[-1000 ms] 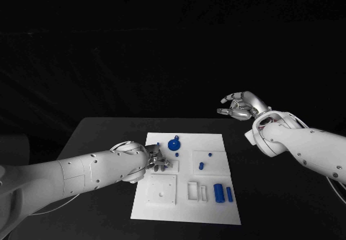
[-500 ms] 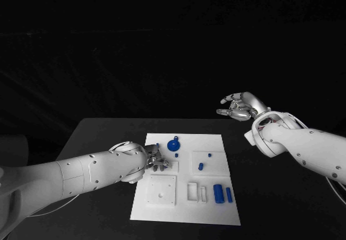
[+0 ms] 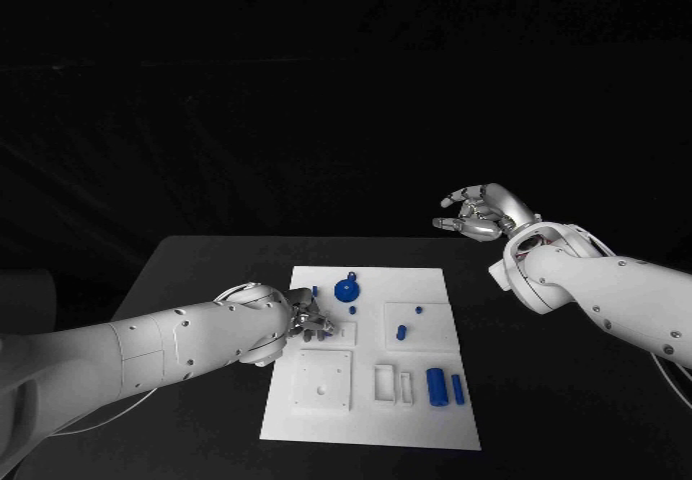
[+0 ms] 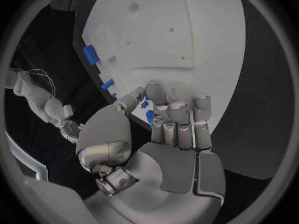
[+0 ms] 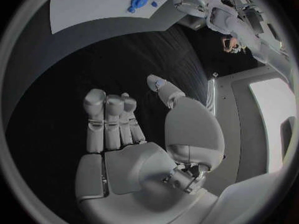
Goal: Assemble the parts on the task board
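black table [image 3: 202,270] before a dark backdrop

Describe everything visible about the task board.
The task board is a flat white rectangular plate, matte like plastic, lying on the black table. It carries raised square blocks with small holes, shallow rectangular recesses, and blue parts lying or standing on it. The left hand reaches over its left edge, fingertips at a small blue piece.

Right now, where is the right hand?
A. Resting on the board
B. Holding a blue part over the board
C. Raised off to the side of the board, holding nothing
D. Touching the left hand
C: the right hand hangs beyond the table's far right corner, away from the board, its fingers curled in on nothing, while the left hand works at the board's left edge.
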